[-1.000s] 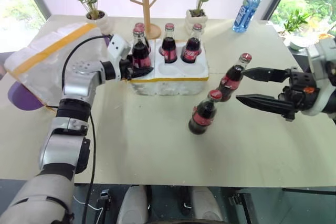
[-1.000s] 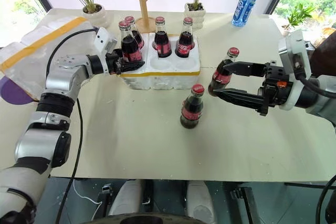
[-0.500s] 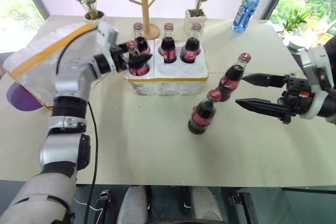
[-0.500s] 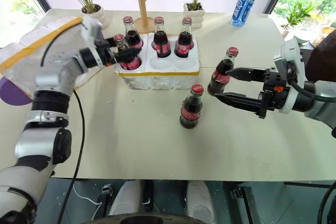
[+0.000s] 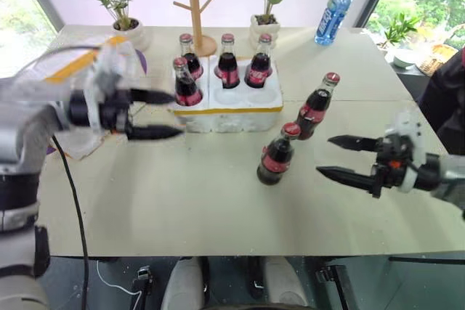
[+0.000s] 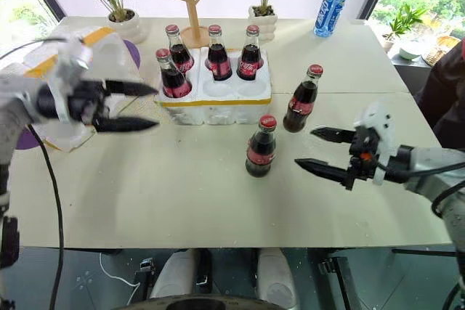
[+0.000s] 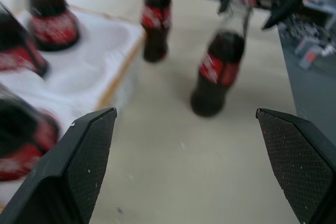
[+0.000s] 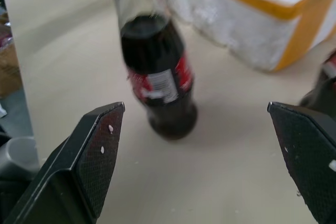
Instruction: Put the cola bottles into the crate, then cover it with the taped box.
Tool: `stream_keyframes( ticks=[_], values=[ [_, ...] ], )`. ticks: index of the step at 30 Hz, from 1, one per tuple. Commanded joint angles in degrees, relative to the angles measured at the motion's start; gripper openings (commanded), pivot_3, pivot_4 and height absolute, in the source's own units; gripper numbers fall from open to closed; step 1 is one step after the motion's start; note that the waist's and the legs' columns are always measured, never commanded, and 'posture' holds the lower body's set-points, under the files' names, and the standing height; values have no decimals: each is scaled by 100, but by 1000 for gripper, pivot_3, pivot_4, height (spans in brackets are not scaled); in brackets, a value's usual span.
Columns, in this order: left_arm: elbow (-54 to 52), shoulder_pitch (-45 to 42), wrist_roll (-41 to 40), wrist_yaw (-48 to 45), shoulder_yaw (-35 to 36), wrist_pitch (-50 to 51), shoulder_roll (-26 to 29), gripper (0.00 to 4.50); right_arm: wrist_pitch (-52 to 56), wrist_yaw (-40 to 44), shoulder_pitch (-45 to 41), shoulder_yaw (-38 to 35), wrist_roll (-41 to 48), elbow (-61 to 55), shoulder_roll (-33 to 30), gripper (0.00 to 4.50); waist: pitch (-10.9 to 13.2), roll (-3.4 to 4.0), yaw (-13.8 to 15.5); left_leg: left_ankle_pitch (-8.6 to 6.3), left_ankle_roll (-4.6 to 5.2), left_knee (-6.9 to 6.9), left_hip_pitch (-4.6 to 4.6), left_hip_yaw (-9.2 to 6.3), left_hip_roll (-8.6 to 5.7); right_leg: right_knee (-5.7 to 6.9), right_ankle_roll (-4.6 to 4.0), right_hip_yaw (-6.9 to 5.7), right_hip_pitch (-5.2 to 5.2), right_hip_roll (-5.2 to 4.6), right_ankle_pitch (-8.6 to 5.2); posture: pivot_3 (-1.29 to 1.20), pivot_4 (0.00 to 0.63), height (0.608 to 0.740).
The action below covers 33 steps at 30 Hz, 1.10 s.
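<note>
From the head views, the left hand (image 5: 156, 115) hangs with its fingers spread apart and nothing between them, just off the left end of the crate (image 5: 231, 110). Four cola bottles stand in the crate's wells; the nearest one (image 5: 187, 85) is just beyond the upper finger, and two front wells are bare. Behind this hand lies the taped box (image 6: 69, 88), near the tabletop (image 5: 182, 208) left edge. The right hand (image 6: 320, 152) is also spread wide and holds nothing, over bare tabletop near the right edge. Ahead of its fingers stand two loose cola bottles: the nearer bottle (image 6: 260, 147) just past the lower fingertip, the farther bottle (image 6: 301, 99) beyond the upper one, beside the crate's right end. Open tabletop runs along the whole front edge between the hands.

In the left wrist view, the wide gap between the fingers (image 7: 86, 161) frames the loose bottles and the crate's yellow-banded rim, with clear surface ahead.

In the right wrist view, the nearer bottle stands between the parted fingers (image 8: 97, 156) but apart from both, the crate's corner behind it.
</note>
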Motion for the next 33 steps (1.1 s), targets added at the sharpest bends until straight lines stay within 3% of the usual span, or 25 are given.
stream_keyframes(
  ticks=[1,22,25,27,30,33],
  values=[
    [-411,44,112,184,-39,-314,-31,4467,-126,-150,-237,128,68,7,321,4500,0,0,5,0,0,1,0,0,-1,1,0,0,0,0,0,0,150,740],
    [-425,-123,65,478,-231,-364,-184,4467,-898,-885,-1264,2026,-1365,1000,2125,4500,0,1,-19,0,0,0,0,-1,-2,1,-2,1,-3,13,0,0,150,740],
    [-448,-101,75,612,-178,-376,-208,4500,-808,-692,-1309,1867,-1102,941,2156,3666,1,2,3,0,0,0,-3,-2,-2,1,-2,1,-4,12,0,0,150,740],
    [-489,-49,42,708,-120,-356,-220,4500,-519,-532,-1388,1599,-611,678,2053,2838,1,2,5,0,0,0,-5,-2,-2,0,-1,0,-4,10,0,0,150,740],
    [-555,35,-4,791,-64,-343,-207,4500,-42,-453,-1589,1251,75,415,1923,2858,2,4,-6,0,1,0,-7,-2,-1,1,-1,0,-7,8,0,0,150,740],
    [-623,123,-78,926,53,-297,-220,4500,458,-478,-2373,890,853,446,1795,2858,12,20,-51,0,0,0,-7,-1,0,3,-2,1,-11,10,1,0,150,740]
  ],
)
